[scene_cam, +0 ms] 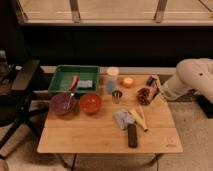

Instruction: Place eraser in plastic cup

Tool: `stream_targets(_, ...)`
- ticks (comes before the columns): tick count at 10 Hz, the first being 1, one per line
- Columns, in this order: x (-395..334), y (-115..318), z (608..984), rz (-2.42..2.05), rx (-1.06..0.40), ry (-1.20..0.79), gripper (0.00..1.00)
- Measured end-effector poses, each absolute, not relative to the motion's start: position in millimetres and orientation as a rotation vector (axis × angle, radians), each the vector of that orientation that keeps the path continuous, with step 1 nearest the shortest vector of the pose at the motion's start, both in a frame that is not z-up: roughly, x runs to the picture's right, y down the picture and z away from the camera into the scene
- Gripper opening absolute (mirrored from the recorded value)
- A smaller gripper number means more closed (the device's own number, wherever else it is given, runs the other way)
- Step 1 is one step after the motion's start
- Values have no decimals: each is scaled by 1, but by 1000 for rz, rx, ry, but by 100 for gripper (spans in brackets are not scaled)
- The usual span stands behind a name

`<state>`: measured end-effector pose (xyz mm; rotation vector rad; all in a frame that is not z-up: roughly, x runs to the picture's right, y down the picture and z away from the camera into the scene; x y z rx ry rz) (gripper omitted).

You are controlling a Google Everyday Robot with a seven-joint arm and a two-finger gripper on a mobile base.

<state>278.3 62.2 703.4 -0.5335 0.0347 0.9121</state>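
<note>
The eraser (132,135), a black oblong block, lies flat near the front edge of the wooden table (90,135), right of centre. The plastic cup (110,86), pale bluish-grey and translucent, stands upright at the back centre, in front of a cream-white cup (113,73) and beside a small metal cup (117,96). My gripper (158,93) hangs at the end of the white arm (192,77) over the table's right rear, next to a brown pine-cone-like thing (144,95). It is far from both the eraser and the plastic cup.
A green tray (59,85) with small items sits at the back left. A purple bowl (63,103) and a red bowl (90,103) stand in front of it. A grey piece (122,119) and a yellow object (138,118) lie just behind the eraser. A chair (20,85) stands to the left.
</note>
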Motion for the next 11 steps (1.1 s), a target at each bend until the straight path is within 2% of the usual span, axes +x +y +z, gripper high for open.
stream_targets(6, 278, 64, 703, 907, -535, 37, 65)
stream_targets(11, 250, 106, 724, 1021, -571, 139, 65)
